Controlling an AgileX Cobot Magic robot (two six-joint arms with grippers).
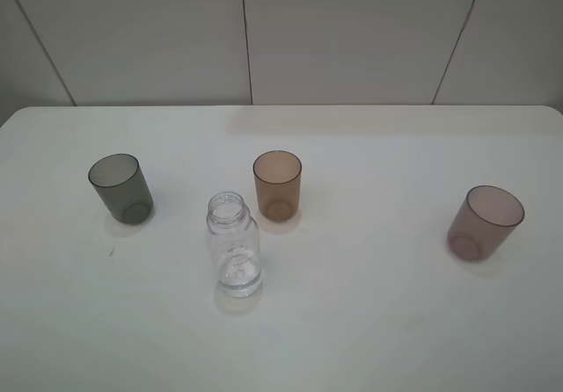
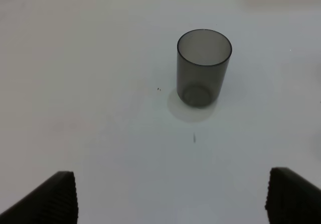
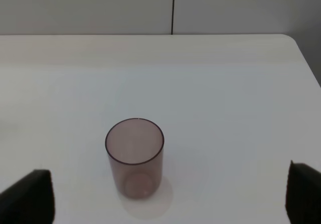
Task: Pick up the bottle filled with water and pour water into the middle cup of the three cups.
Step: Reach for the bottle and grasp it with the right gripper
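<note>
Jaws of the left gripper [image 2: 173,198] and right gripper [image 3: 165,194] stand wide apart, holding nothing. Ahead of them, the bottle [image 1: 234,247] stands upright on the table [image 1: 378,322], left of centre in the high view, so the left arm looks nearer; its wrist view shows only the grey cup [image 2: 203,68]. Just beyond the bottle, slightly right, stands the middle cup [image 1: 278,185], near but not touching.

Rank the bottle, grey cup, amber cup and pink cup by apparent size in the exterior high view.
1. bottle: largest, clearly taller than any cup.
2. grey cup, amber cup, pink cup: these look alike in size, so I won't rank them.
</note>
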